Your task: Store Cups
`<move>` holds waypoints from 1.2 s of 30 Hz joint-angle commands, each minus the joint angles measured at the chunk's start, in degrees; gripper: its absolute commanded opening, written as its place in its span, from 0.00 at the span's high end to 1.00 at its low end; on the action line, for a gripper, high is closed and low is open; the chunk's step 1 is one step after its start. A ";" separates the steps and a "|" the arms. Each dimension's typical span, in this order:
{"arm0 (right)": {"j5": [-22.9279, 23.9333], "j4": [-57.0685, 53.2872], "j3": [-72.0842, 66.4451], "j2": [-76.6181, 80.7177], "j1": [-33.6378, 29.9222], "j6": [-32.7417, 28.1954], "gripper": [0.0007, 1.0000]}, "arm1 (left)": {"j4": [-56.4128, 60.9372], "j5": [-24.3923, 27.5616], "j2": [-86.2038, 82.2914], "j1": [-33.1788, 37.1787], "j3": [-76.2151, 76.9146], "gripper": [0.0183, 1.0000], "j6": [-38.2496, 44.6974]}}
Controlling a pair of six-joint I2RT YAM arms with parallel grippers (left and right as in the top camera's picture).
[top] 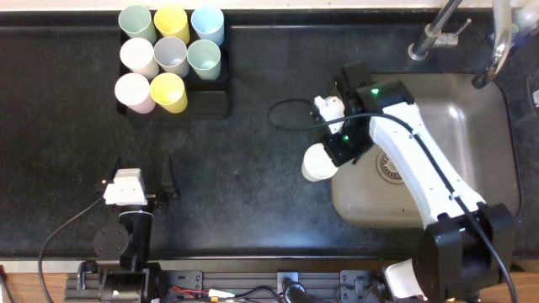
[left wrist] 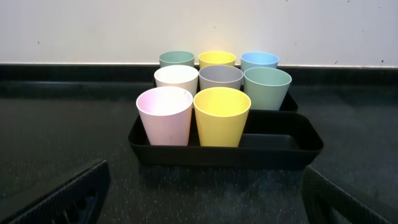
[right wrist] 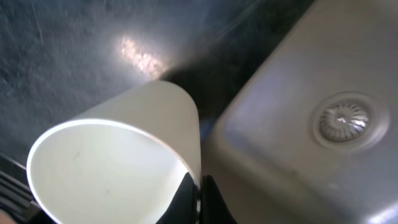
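- Our right gripper (right wrist: 200, 194) is clenched on the white cup (right wrist: 118, 168), one finger inside the rim and one outside it.
- The white cup hangs tilted from that gripper, with its open mouth turned back toward the wrist.
- Below the gripper lies the dark counter (top: 253, 210). The sink (right wrist: 298, 180) begins just beside the cup, and its drain (right wrist: 344, 120) is farther out on that side.
- Our left gripper (top: 143, 174) is released, its fingers spread wide and holding nothing.
- Straight ahead of the left gripper sits the black tray (left wrist: 292, 146), well apart from the fingers.
- Eight cups stand upright in the tray. The pink cup (left wrist: 165, 115) and yellow cup (left wrist: 221, 115) are nearest the left gripper, touching each other.
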 commanded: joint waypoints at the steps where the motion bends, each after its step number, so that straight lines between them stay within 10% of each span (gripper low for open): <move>1: 4.20 -3.17 16.11 -0.94 2.69 3.10 0.96 | -0.13 -0.04 -0.50 -0.22 -0.11 0.00 -0.66; 14: 7.08 -16.76 76.70 32.61 17.99 4.02 0.96 | -0.13 -0.04 -0.50 -0.22 -0.11 0.00 -0.66; 36: 4.44 -12.50 79.52 45.09 22.14 2.67 0.96 | -0.13 -0.04 -0.50 -0.22 -0.11 0.00 -0.66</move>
